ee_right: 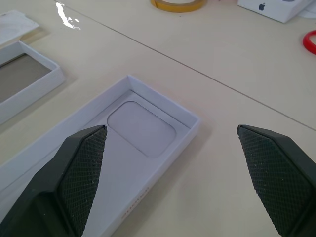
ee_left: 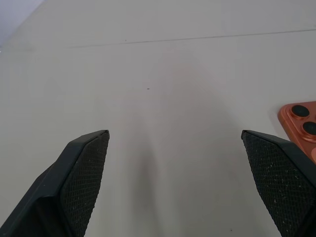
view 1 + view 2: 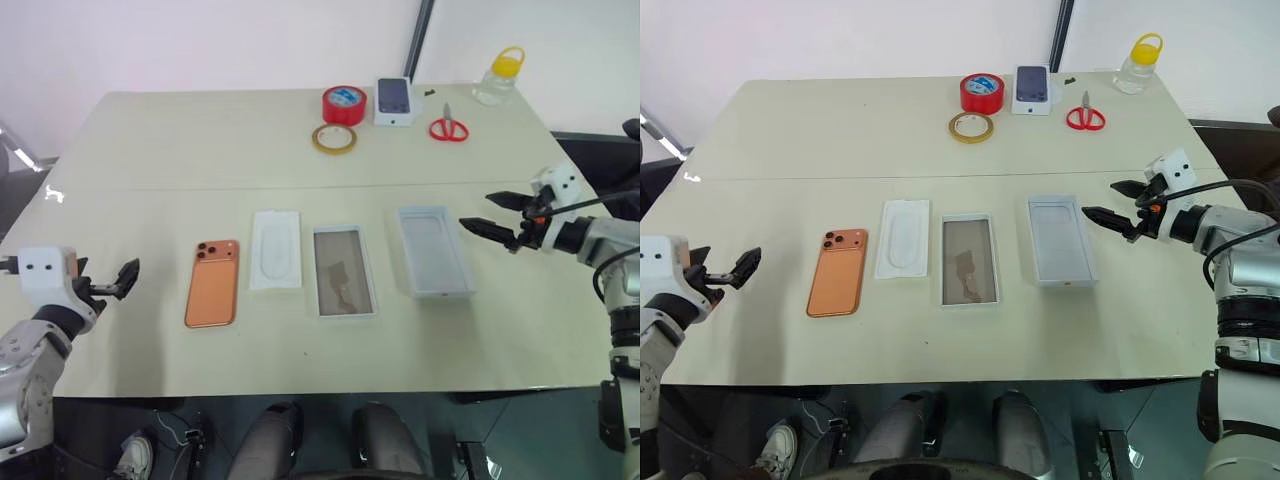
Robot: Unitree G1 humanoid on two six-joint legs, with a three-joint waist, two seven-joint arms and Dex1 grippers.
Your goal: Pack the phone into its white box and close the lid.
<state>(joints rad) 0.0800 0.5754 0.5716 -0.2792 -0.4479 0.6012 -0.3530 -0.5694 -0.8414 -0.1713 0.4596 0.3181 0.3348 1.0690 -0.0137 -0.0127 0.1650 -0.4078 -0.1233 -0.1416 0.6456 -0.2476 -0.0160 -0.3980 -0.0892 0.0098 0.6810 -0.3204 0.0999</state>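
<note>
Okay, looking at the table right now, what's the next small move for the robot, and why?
Probably ease the left gripper toward the phone and close on its near edge. Its fingers are open and empty, the phone lies flat, camera side up, just beside it, and the white box sits empty two places over, past the flat white card.

One phone (image 3: pixel 212 283), two tape rolls (image 3: pixel 344 105), one scissors (image 3: pixel 449 128).

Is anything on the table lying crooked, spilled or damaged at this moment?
One thing stands out. The phone, the white card, the white box and the lid lie flat in a row, apart from each other, but the box's floor has a torn-looking brown patch.
</note>
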